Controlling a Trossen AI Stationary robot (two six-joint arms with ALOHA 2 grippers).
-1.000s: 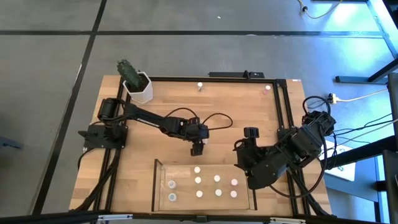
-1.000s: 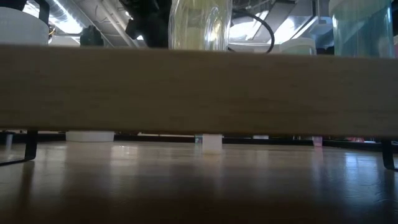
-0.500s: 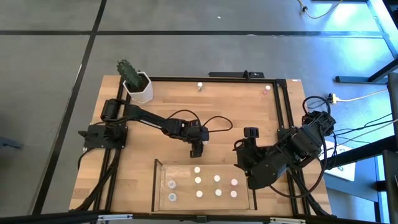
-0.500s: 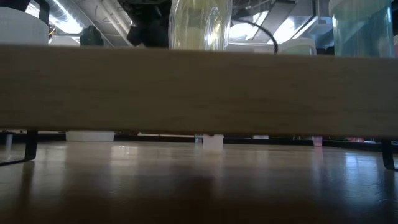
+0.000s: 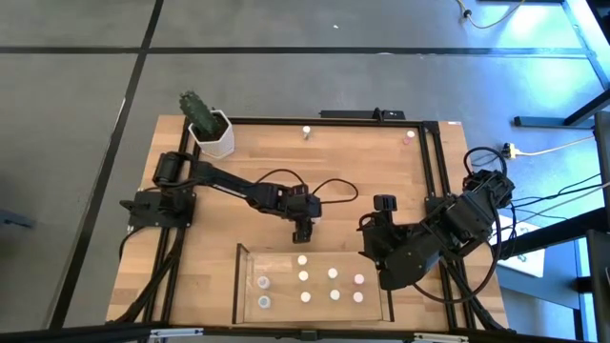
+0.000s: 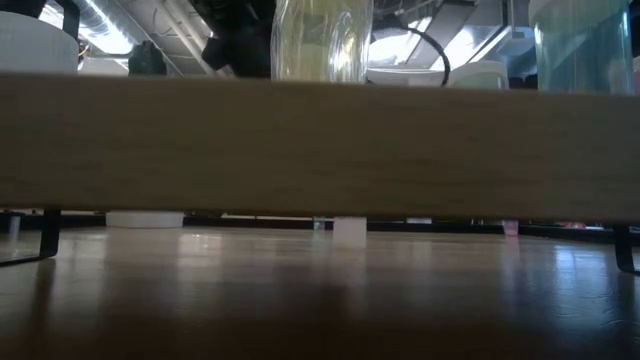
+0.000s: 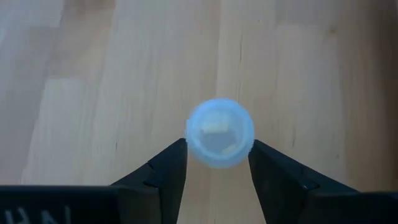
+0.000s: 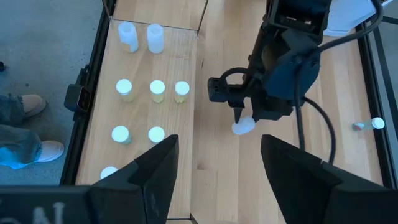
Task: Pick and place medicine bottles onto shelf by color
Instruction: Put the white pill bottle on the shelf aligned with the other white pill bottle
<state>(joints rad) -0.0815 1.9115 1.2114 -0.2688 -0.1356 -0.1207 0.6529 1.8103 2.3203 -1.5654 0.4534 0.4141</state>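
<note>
Standing upright on the bare wood just beyond the shelf's (image 5: 238,276) far wall, a white-capped medicine bottle (image 7: 219,132) sits right between the left gripper's (image 5: 302,230) fingers (image 7: 163,171), cap toward the wrist camera, long axis vertical. Fingers flank the cap on both sides, nearly touching; whether they actually pinch it, cannot tell. Left arm is clearly the nearer one. Right gripper (image 8: 214,168) hangs off the shelf's right end, fingers spread apart, holding nothing. Inside the shelf: nine bottles (image 5: 333,274), two at its left end, one alone toward the far wall, six in a two-row block toward the right, the rightmost pair pinkish. Two more bottles, one white (image 5: 307,131), one pink (image 5: 409,136), stand far beyond the shelf at the table's back edge.
</note>
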